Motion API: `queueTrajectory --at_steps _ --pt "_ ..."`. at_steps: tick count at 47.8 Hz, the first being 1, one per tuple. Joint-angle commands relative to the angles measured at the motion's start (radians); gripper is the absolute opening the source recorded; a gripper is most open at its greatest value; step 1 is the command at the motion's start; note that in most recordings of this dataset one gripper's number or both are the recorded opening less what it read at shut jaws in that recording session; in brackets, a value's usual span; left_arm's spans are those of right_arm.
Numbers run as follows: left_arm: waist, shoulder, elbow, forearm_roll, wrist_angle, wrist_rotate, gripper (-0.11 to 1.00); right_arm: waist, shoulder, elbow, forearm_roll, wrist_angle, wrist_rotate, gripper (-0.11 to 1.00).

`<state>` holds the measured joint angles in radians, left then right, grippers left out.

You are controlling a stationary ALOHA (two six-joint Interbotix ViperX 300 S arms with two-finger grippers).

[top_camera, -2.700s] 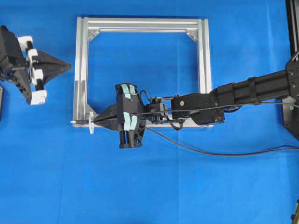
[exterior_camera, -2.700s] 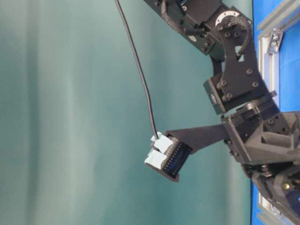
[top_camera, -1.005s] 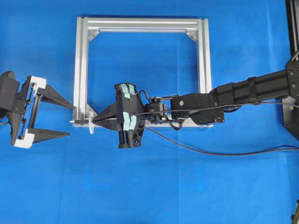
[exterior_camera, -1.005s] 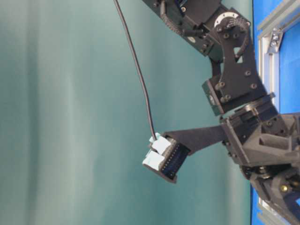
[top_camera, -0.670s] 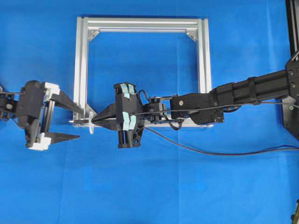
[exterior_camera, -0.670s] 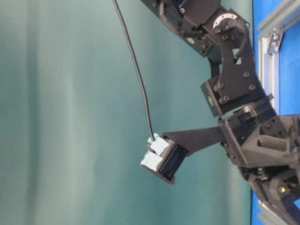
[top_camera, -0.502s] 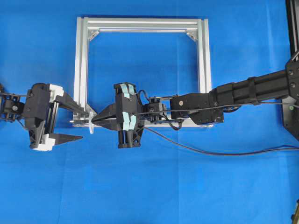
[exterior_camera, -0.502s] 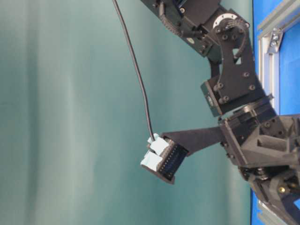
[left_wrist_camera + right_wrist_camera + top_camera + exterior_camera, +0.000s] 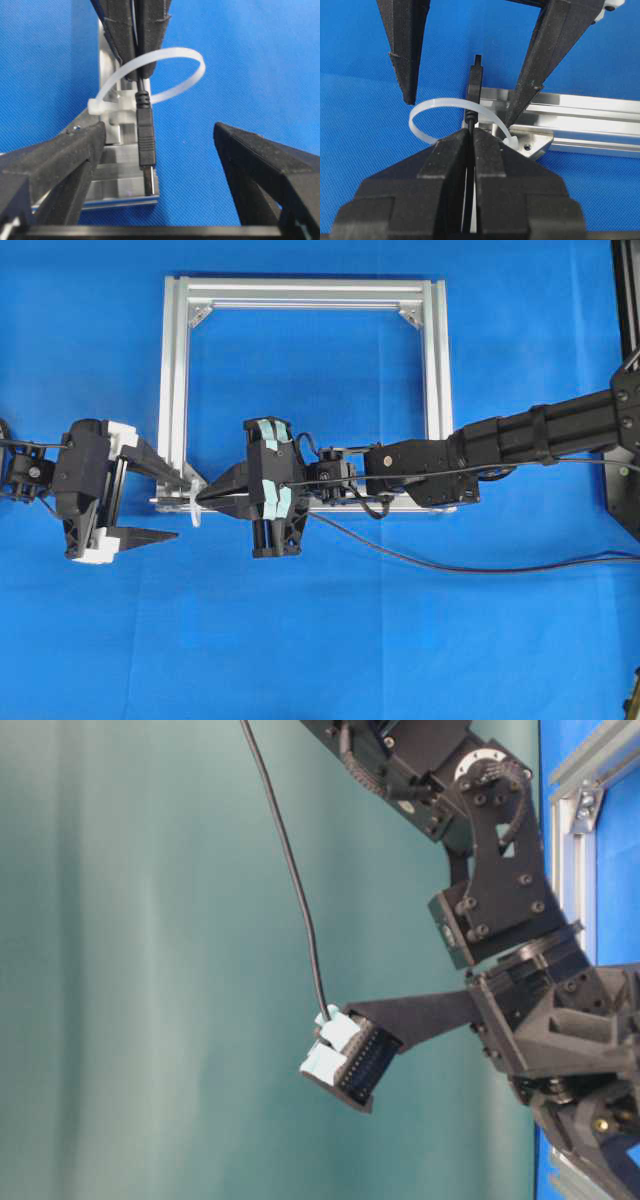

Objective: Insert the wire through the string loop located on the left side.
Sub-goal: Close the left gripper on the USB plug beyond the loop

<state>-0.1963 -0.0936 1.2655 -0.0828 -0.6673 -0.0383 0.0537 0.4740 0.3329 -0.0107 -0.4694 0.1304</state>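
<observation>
The whitish string loop stands at the front left corner of the silver frame. The wire's black plug has passed through the loop and pokes out on its left side. My right gripper is shut on the wire just behind the loop, its tips at the frame corner. My left gripper is open, and its fingers straddle the plug without touching it. Seen from overhead, the left gripper sits just left of the loop.
The frame's front rail runs right from the loop's mount. The wire trails over the blue cloth toward the right edge. The right arm reaches across the frame's lower rail. A thicker black cable hangs from an arm in the table-level view.
The left gripper came forward from the back left, opened its jaws and now brackets the plug; it has barely moved in the last half second. The right gripper and the wire stayed put.
</observation>
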Motion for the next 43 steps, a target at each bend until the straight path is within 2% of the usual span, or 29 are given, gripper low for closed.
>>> queueTrajectory --at_steps 1,22,28,32,39,43 --pt "0.003 -0.009 -0.011 0.002 -0.008 0.0 0.92 -0.003 -0.021 -0.02 -0.002 -0.005 -0.002 -0.1" --pt "0.003 -0.011 -0.011 0.003 -0.008 0.005 0.92 -0.003 -0.021 -0.018 -0.002 -0.003 -0.002 -0.1" --pt "0.023 -0.015 -0.015 -0.006 0.0 -0.009 0.87 -0.003 -0.02 -0.018 -0.002 -0.003 -0.002 -0.1" --pt "0.026 -0.014 -0.017 -0.005 0.002 -0.014 0.71 -0.003 -0.021 -0.018 -0.002 -0.003 -0.002 -0.1" --pt "0.028 -0.015 -0.015 -0.002 0.003 -0.006 0.26 -0.003 -0.021 -0.017 -0.002 0.0 -0.002 -0.1" --pt "0.028 -0.015 -0.017 -0.002 0.003 -0.006 0.07 -0.003 -0.02 -0.018 -0.002 0.003 -0.002 -0.1"
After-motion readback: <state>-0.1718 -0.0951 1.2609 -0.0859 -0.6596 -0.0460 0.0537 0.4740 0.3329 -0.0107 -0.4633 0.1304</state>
